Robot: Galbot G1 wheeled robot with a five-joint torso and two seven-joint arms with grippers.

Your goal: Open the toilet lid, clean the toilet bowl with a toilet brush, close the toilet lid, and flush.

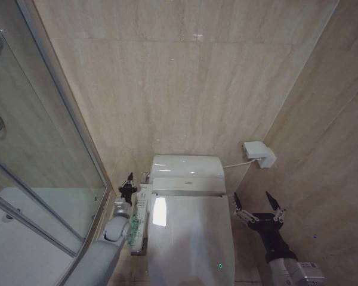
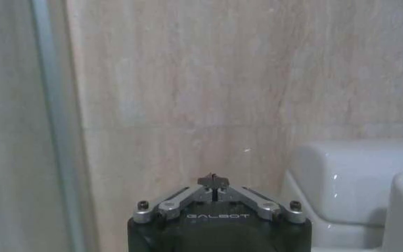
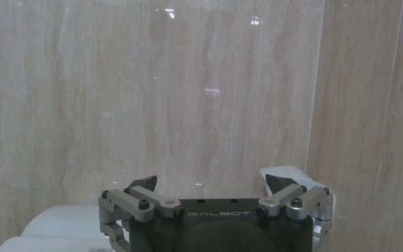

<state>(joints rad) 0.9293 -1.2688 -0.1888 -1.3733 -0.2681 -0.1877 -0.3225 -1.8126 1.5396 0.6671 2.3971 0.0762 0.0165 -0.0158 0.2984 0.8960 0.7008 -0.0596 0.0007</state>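
Against the far tiled wall [image 1: 191,83] stands the toilet, its white tank [image 1: 186,167] at the back and the toilet lid [image 1: 191,238] lying flat and closed over the bowl, running toward the near edge of the head view. A glass shower enclosure [image 1: 36,179] fills the left side of the scene, its metal frame slanting down beside the toilet. On the toilet's left flank sits a long control panel [image 1: 138,221] with green markings. A small white box [image 1: 259,153] is fixed to the wall on the right, with a cable leading from it to the tank.

The left gripper [image 1: 128,185] hovers just left of the toilet, near the far end of the control panel, its fingers drawn together to a point; the left wrist view shows the tips meeting [image 2: 213,184] in front of the wall, with the tank [image 2: 356,178] off to one side. The right gripper [image 1: 259,207] hangs to the right of the lid, close beside it, its fingers spread wide and holding nothing, as its wrist view [image 3: 212,186] confirms.
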